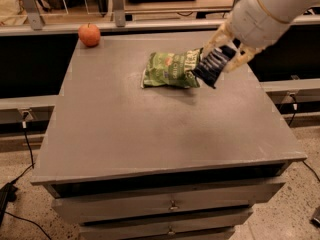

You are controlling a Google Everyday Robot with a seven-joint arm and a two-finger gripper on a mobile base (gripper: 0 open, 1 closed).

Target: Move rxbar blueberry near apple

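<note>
The rxbar blueberry, a small dark navy wrapped bar, hangs tilted in my gripper, lifted above the grey table just right of the green bag. My gripper is shut on the bar, coming in from the upper right on a white arm. The apple, round and orange-red, sits at the table's far left corner, well away from the bar.
A crinkled green chip bag lies on the far middle of the table, between the bar and the apple. Drawers sit under the table front. A rail with metal posts runs behind the table.
</note>
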